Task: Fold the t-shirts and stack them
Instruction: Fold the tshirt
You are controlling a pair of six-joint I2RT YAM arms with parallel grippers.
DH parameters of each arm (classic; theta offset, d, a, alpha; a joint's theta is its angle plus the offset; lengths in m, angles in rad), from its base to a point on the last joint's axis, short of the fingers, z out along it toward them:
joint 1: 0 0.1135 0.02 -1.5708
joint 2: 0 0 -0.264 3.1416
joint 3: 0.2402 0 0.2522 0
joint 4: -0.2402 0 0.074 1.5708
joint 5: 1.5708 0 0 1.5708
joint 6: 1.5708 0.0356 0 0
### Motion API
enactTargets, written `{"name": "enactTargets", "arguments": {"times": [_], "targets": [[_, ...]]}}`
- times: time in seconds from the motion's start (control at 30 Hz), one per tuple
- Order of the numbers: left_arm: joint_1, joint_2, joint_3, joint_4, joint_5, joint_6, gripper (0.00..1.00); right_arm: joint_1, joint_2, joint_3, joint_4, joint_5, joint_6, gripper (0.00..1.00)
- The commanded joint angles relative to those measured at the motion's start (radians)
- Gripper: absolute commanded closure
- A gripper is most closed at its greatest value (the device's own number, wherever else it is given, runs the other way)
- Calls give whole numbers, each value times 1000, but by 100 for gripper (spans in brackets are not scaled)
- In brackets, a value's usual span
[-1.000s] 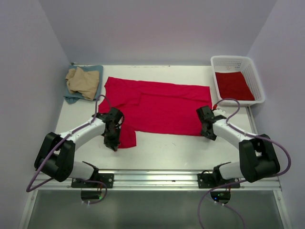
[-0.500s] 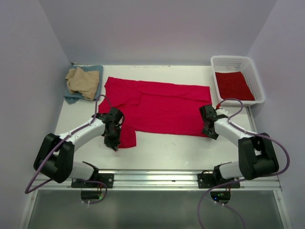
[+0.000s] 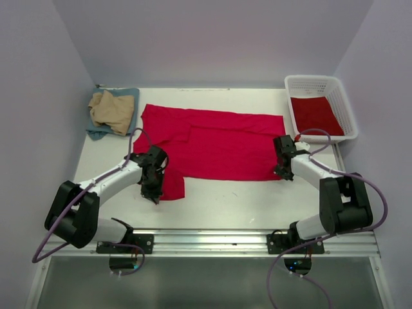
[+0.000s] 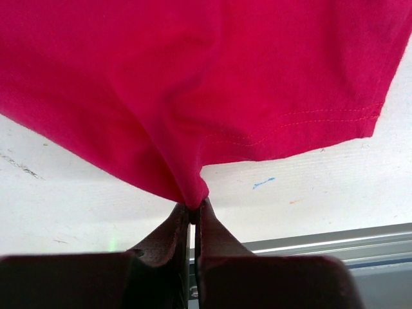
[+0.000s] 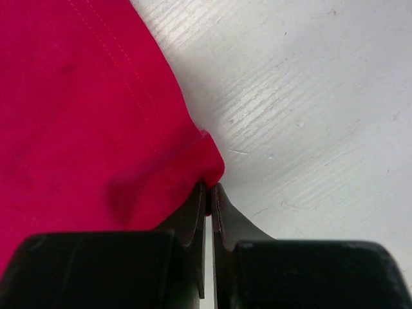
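Right end effector [image 5: 208,188] has shifted slightly outward and clamped | it and left end effector [image 4: 193,208] each pinch the red t-shirt [image 3: 219,145] edge at their tips | I judge thin bites may slip on lifting.

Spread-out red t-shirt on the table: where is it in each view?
Top external: red t-shirt spread mid-table.
Left wrist: red t-shirt fills the top, a fold pinched in the left gripper.
Right wrist: red t-shirt at left, hem corner pinched in the right gripper.
Shared landmark: white table.
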State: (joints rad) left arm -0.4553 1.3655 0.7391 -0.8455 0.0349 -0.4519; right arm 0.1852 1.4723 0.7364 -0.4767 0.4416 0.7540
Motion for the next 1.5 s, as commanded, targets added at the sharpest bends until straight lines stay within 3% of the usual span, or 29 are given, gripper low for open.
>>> {"name": "enactTargets", "arguments": {"times": [0.0, 0.2, 0.33, 0.5, 0.7, 0.97, 1.47], "targets": [[-8, -49, 5, 14, 8, 4, 100, -9, -38, -40, -14, -58, 7, 100], [-8, -184, 100, -44, -59, -27, 100, -7, -262, -26, -106, -37, -19, 100], [-6, -238, 189, -49, -166, -50, 100, -9, -296, 29, -142, 3, -36, 100], [26, -221, 233, 20, -297, -27, 100, -7, -227, 86, -128, 48, -50, 100], [98, -108, 279, 173, -337, 13, 100, -15, -58, 181, -105, 120, -48, 100], [214, -3, 364, 310, -311, 42, 100, -53, 101, 305, -88, 177, -56, 100], [260, 274, 565, 405, -290, 104, 100, -69, 250, 538, -123, 170, -73, 100]]}}
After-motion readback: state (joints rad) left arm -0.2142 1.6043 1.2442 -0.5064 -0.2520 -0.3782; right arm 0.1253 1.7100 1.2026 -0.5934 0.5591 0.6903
